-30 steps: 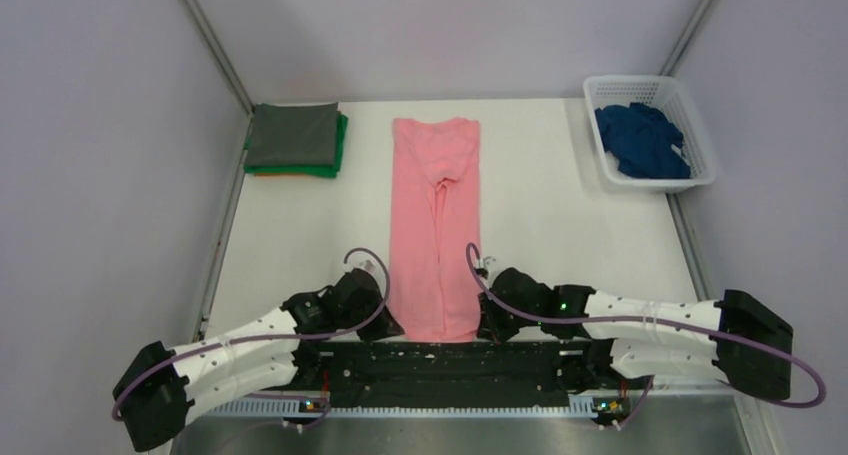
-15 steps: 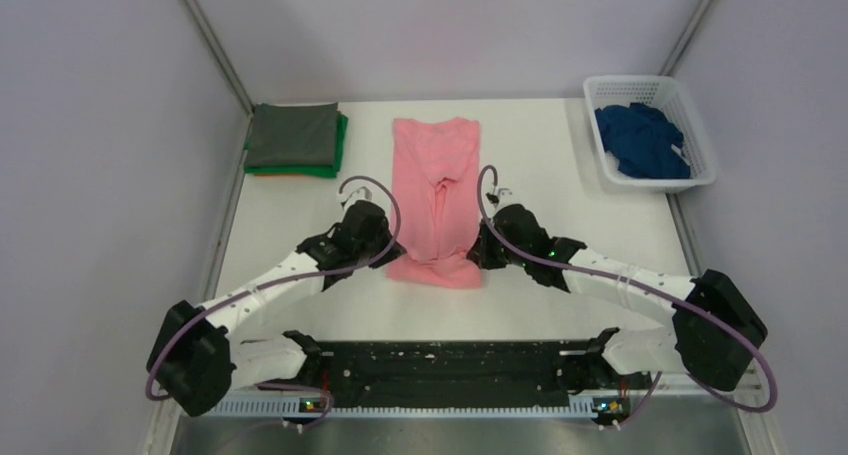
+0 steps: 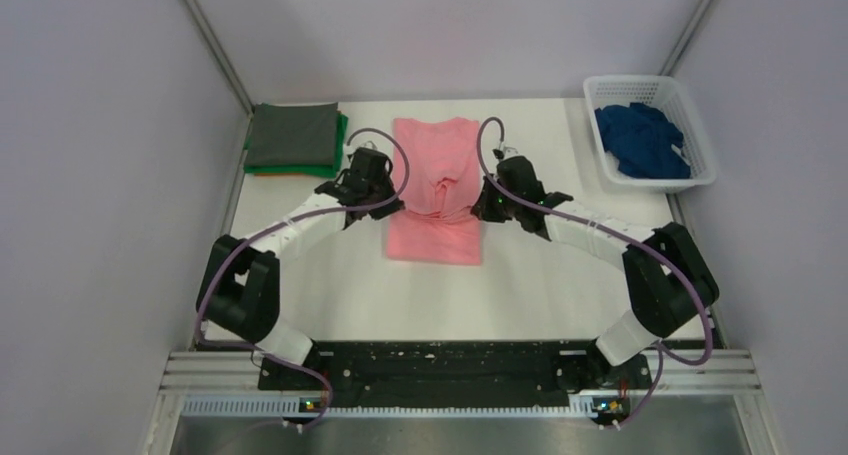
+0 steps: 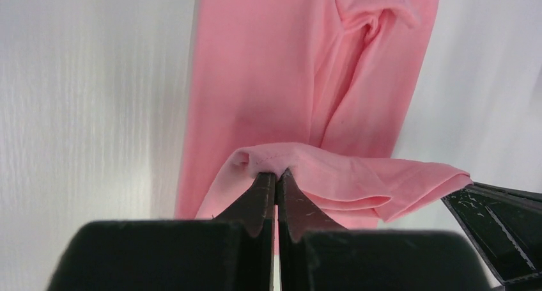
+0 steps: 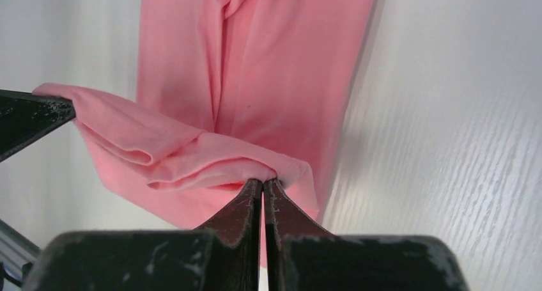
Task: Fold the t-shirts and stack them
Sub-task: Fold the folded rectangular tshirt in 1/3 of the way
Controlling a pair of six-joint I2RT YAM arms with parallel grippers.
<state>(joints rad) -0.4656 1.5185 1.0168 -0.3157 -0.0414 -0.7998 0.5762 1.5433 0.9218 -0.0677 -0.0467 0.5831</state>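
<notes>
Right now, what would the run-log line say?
phase: folding pink t-shirt | left tool: shut on hem | right tool: shut on hem | folded stack: far left | blue t-shirt: in basket

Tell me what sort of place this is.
Probably a robot lab test cell, not a home: a white table walled by plain grey panels, two arms bolted to a rail at its near edge, and staged laundry, a pink shirt mid-fold between a folded stack and a basket.

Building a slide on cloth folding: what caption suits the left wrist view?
The left fingers pinch a raised fold of the pink shirt above the white table.
</notes>
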